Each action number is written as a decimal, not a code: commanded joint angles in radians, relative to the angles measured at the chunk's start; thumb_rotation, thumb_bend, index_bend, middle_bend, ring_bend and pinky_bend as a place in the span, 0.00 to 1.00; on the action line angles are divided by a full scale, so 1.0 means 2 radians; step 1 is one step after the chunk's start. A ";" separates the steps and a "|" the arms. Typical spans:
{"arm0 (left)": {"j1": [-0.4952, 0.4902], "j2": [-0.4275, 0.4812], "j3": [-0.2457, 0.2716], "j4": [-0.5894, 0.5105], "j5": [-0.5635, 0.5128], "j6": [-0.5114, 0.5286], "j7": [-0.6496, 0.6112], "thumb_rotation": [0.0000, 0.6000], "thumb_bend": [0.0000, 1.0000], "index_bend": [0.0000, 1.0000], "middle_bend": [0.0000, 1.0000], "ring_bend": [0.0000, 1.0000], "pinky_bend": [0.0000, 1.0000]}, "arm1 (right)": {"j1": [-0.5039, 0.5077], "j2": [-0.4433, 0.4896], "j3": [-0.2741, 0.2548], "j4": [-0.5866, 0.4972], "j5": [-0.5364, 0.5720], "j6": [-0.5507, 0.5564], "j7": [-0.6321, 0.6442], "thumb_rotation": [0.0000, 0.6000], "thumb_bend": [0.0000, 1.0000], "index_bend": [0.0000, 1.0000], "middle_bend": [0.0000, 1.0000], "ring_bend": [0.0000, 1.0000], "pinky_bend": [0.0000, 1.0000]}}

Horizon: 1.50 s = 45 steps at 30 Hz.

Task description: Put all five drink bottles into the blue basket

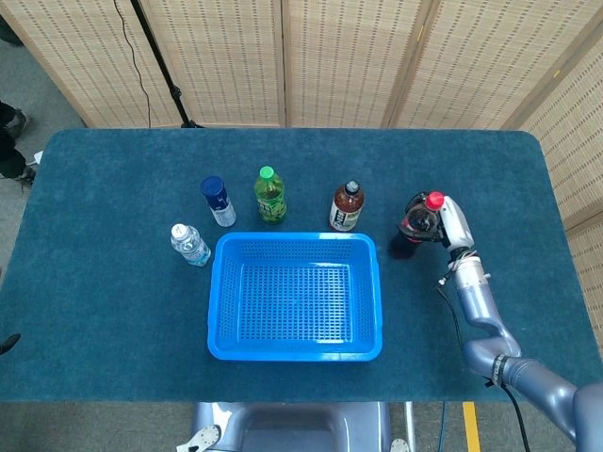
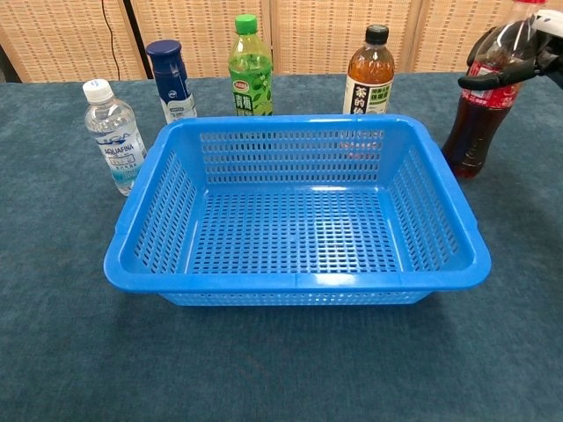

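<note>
The empty blue basket (image 1: 295, 352) (image 2: 299, 280) sits mid-table. Behind it stand a clear water bottle (image 1: 190, 245) (image 2: 114, 136), a dark blue bottle (image 1: 219, 201) (image 2: 171, 81), a green tea bottle (image 1: 270, 196) (image 2: 250, 70) and a brown tea bottle (image 1: 346, 207) (image 2: 368, 75). The red-capped cola bottle (image 1: 412, 231) (image 2: 475, 123) stands right of the basket, its base on the cloth, leaning slightly. My right hand (image 1: 443, 220) (image 2: 519, 61) grips its upper part, dark fingers (image 2: 489, 78) wrapped around it. Of my left hand (image 1: 6, 344) only a dark tip shows at the left edge.
The table has a dark teal cloth (image 1: 113, 320). Woven folding screens (image 1: 349, 56) stand behind the table. A stand leg and cable (image 1: 160, 66) are at the back left. My right forearm (image 1: 476, 301) reaches in from the lower right.
</note>
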 commanded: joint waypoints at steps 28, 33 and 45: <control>0.004 0.008 0.003 0.007 0.011 0.003 -0.032 1.00 0.00 0.00 0.00 0.00 0.00 | 0.010 0.152 -0.005 -0.427 -0.102 0.065 -0.111 1.00 0.35 0.56 0.63 0.56 0.64; 0.003 0.007 0.003 0.008 0.009 -0.001 -0.032 1.00 0.00 0.00 0.00 0.00 0.00 | 0.033 0.119 -0.021 -0.428 -0.091 0.031 -0.145 1.00 0.35 0.56 0.63 0.56 0.63; 0.002 0.009 0.003 0.011 0.009 -0.004 -0.040 1.00 0.00 0.00 0.00 0.00 0.00 | 0.020 0.082 -0.106 -0.363 -0.149 0.039 -0.163 1.00 0.35 0.56 0.63 0.54 0.60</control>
